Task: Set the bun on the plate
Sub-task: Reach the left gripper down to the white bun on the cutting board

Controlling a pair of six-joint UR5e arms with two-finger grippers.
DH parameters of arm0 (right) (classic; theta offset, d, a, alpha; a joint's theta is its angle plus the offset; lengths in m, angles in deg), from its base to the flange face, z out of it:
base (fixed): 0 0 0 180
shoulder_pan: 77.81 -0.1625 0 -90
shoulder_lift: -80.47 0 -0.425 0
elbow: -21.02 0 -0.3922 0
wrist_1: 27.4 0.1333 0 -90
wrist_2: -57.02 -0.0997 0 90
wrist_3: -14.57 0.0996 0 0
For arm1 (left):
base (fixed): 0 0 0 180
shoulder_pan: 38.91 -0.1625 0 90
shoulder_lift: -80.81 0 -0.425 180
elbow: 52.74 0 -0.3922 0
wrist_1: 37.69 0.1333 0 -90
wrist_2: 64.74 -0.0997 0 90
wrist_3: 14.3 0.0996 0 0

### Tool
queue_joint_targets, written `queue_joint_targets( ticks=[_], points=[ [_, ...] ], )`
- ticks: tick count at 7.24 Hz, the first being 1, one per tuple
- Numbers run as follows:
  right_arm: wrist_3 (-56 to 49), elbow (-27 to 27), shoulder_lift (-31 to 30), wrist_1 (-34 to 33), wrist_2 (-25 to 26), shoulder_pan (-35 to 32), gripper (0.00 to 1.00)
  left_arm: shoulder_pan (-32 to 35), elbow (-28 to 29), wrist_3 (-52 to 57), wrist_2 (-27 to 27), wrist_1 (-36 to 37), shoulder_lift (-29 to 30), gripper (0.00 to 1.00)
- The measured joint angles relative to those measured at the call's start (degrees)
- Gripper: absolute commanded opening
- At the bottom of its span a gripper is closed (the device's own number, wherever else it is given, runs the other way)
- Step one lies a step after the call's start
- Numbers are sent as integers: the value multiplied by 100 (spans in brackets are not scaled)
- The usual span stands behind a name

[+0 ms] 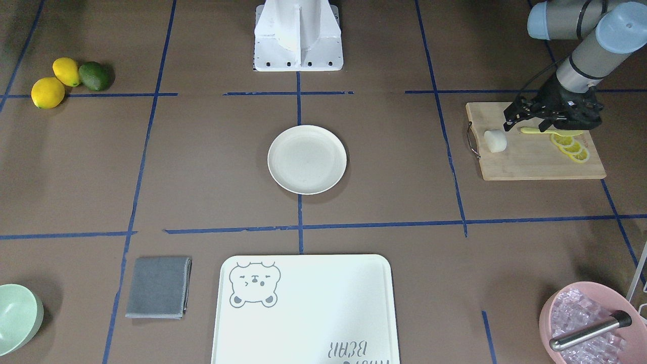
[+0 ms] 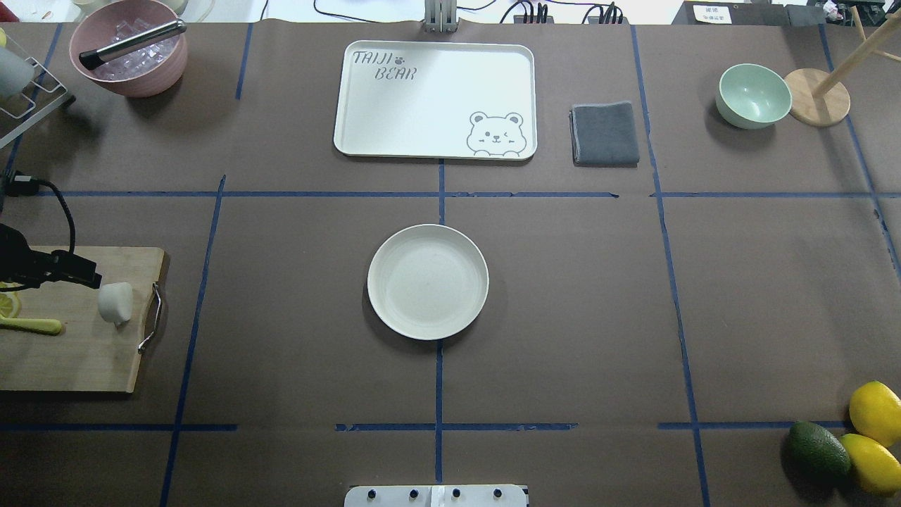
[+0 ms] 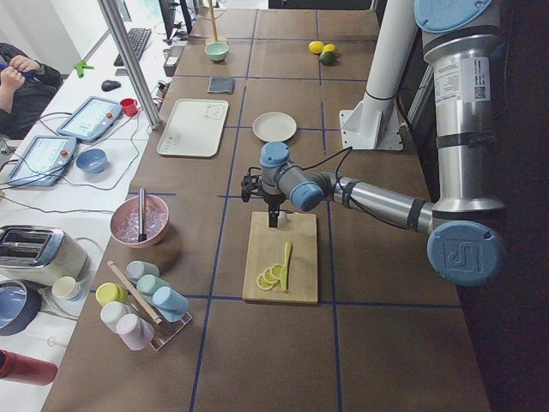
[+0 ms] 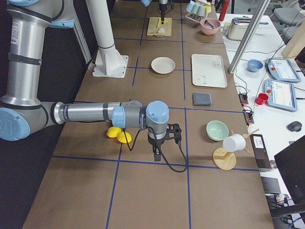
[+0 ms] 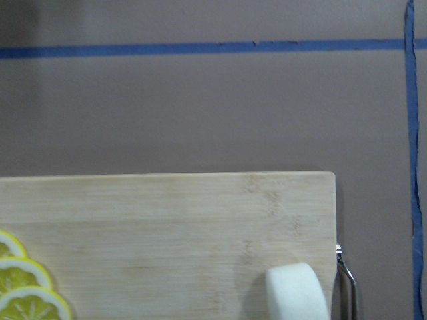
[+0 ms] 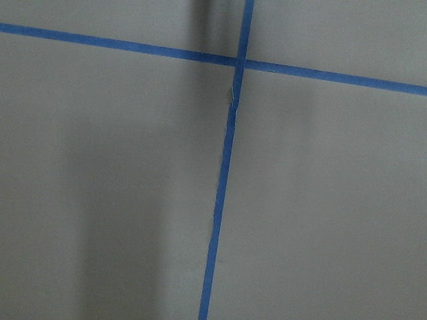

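The bun (image 1: 495, 140) (image 2: 115, 303), a small white lump, lies on the wooden cutting board (image 1: 530, 164) close to its handle end. It also shows at the bottom edge of the left wrist view (image 5: 297, 293). My left gripper (image 1: 562, 124) hangs over the board behind the bun, above a yellow knife (image 1: 530, 130), apart from the bun, and looks open. The cream plate (image 1: 307, 160) (image 2: 427, 282) sits bare at the table's middle. My right gripper (image 4: 156, 153) points down at the table's far end; whether it is open or shut I cannot tell.
Lemon slices (image 1: 571, 147) lie on the board beside the knife. A bear tray (image 1: 303, 313), grey cloth (image 1: 158, 287), green bowl (image 1: 17, 318) and pink ice bowl (image 1: 589, 323) line the operators' side. Two lemons and an avocado (image 1: 93, 76) sit by the right arm.
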Motion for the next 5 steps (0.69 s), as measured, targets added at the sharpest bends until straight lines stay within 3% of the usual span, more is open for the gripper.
queue_joint_targets(
  ticks=[2,5],
  points=[
    [-3,-13,1,0,0,0,100,-427,80,-293,-259,-140,26,100],
    [-4,-16,6,0,0,0,100,-634,381,-345,-408,-172,194,92]
  ],
)
